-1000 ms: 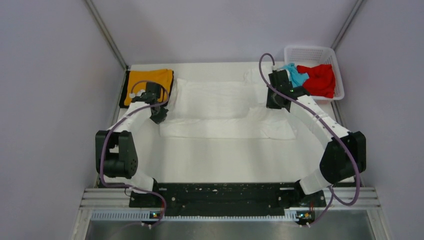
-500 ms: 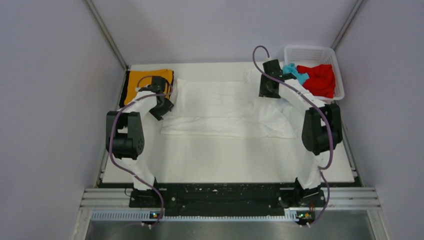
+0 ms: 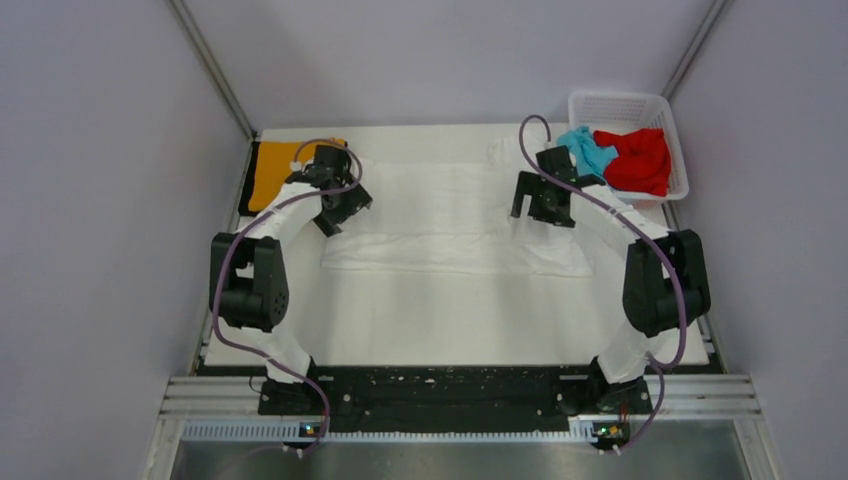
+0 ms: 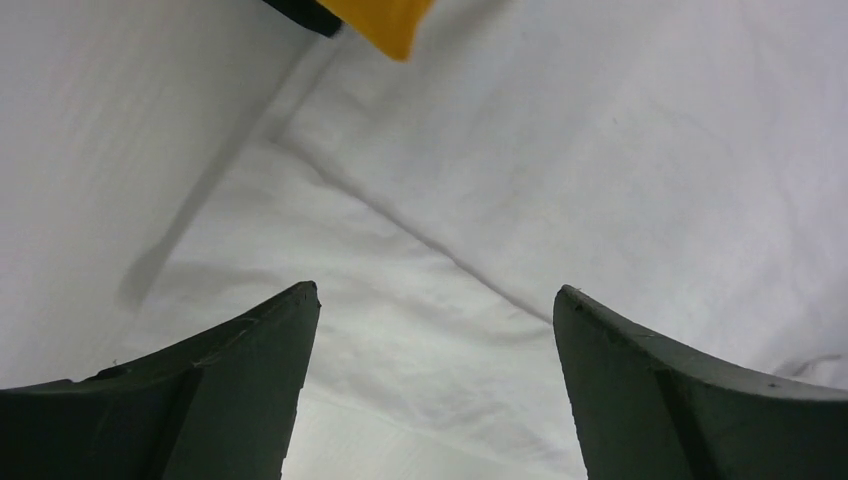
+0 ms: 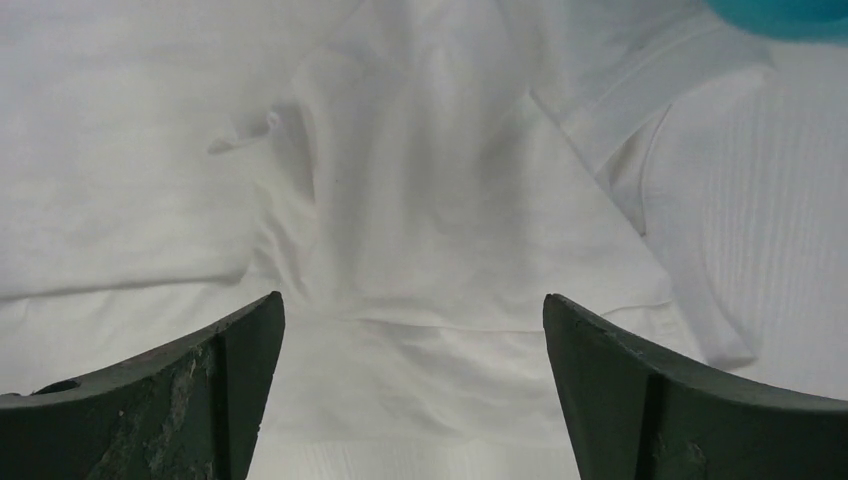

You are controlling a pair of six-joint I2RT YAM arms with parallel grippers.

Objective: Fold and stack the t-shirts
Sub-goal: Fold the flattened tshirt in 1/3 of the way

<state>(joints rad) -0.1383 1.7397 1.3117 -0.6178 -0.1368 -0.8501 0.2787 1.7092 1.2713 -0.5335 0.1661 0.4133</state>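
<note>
A large white t-shirt (image 3: pixel 450 215) lies flat across the middle of the table, with one layer folded over another. My left gripper (image 3: pixel 347 212) hangs open over its left end, nothing between its fingers (image 4: pixel 437 290). My right gripper (image 3: pixel 540 212) hangs open over the right end, above creased cloth by the collar (image 5: pixel 412 297). An orange t-shirt (image 3: pixel 272 175) with black trim lies folded at the far left; its corner (image 4: pixel 390 20) shows in the left wrist view. A light blue t-shirt (image 3: pixel 588 150) and a red t-shirt (image 3: pixel 640 160) sit bunched in the basket.
The white lattice basket (image 3: pixel 620 102) stands at the far right corner of the table. Grey walls close in the table on three sides. Bare white table (image 3: pixel 450 320) stretches between the white t-shirt and the arm bases.
Both grippers went from shut to open and let go of the white t-shirt's cloth. The left gripper moved right off the orange t-shirt; the right gripper moved down.
</note>
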